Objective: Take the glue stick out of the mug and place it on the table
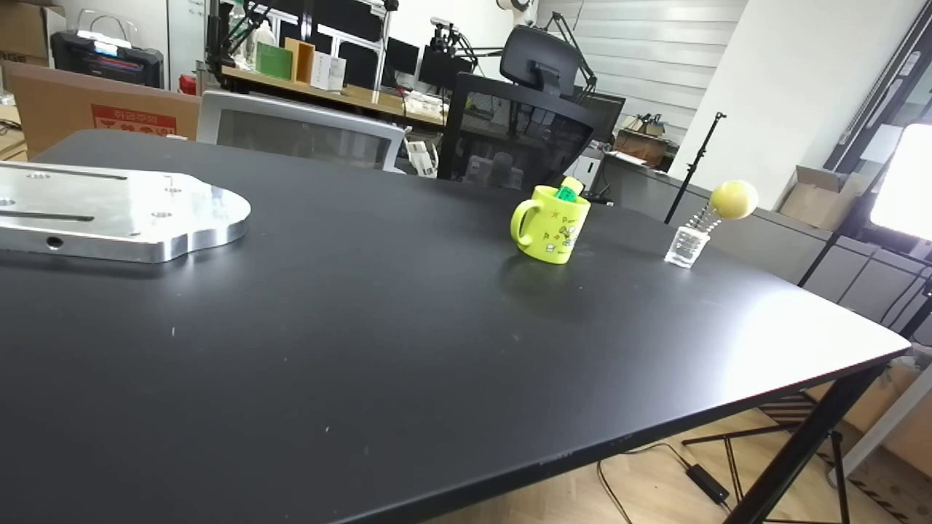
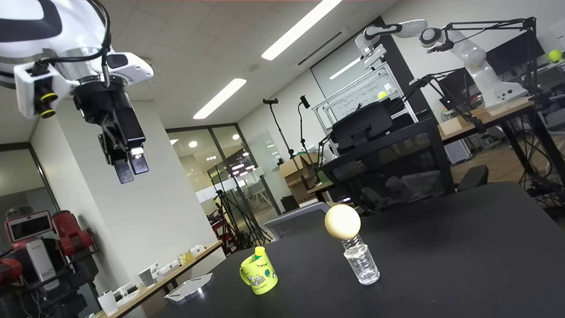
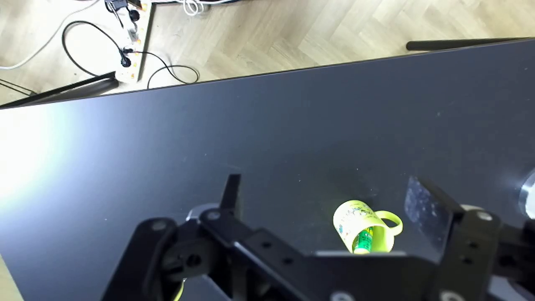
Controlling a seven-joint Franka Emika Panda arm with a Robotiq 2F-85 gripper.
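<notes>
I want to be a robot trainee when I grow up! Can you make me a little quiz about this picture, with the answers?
1. True or false: the glue stick pokes up out of the mug.

2. What is the pale yellow ball sitting on?
A. the mug
B. the clear container
C. the metal plate

3. Fill in the missing word, open or shut: in the wrist view, the gripper is ____.

Key: 1 true; 2 B; 3 open.
</notes>
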